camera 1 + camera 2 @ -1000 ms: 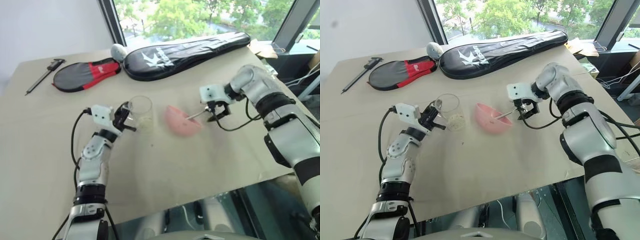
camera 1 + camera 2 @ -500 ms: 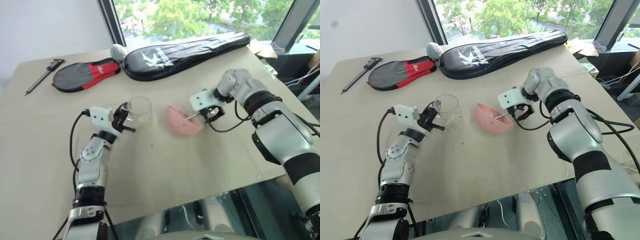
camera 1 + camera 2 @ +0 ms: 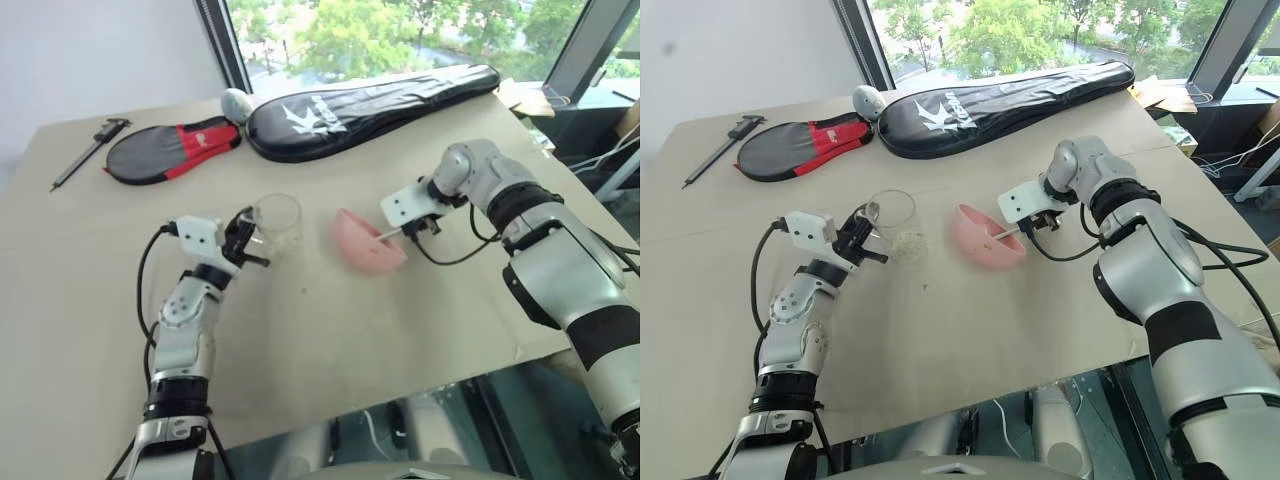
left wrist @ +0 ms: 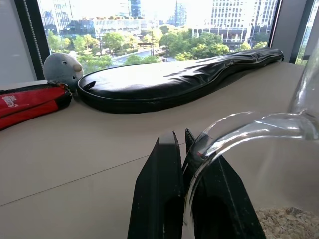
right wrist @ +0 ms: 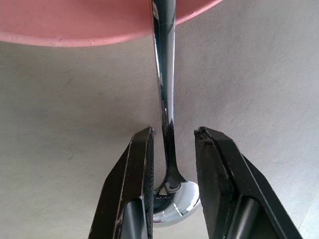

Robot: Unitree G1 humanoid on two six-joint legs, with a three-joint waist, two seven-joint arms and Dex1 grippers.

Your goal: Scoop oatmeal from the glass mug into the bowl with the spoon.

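Note:
The glass mug (image 3: 278,225) stands upright left of centre, with pale oatmeal (image 3: 910,243) in its bottom. My left gripper (image 3: 248,240) is shut on its handle, fingers (image 4: 159,199) pinching the glass. To its right sits the pink bowl (image 3: 365,243), tipped away from the mug. The silver spoon (image 5: 163,74) leans over the bowl's right rim, its scoop end down on the table. My right gripper (image 5: 172,132) points down over that end, open, one finger on each side and a narrow gap showing.
At the back lie a long black racket cover (image 3: 370,100), a red and black cover (image 3: 175,148), a grey plush toy (image 3: 237,102) and a black caliper (image 3: 88,150). Cables hang off the table's right edge (image 3: 560,180). The front edge is close below the arms.
My right gripper has rolled, shifted slightly toward the bowl, and its fingers have narrowed around the spoon. The left gripper and the mug have stayed still.

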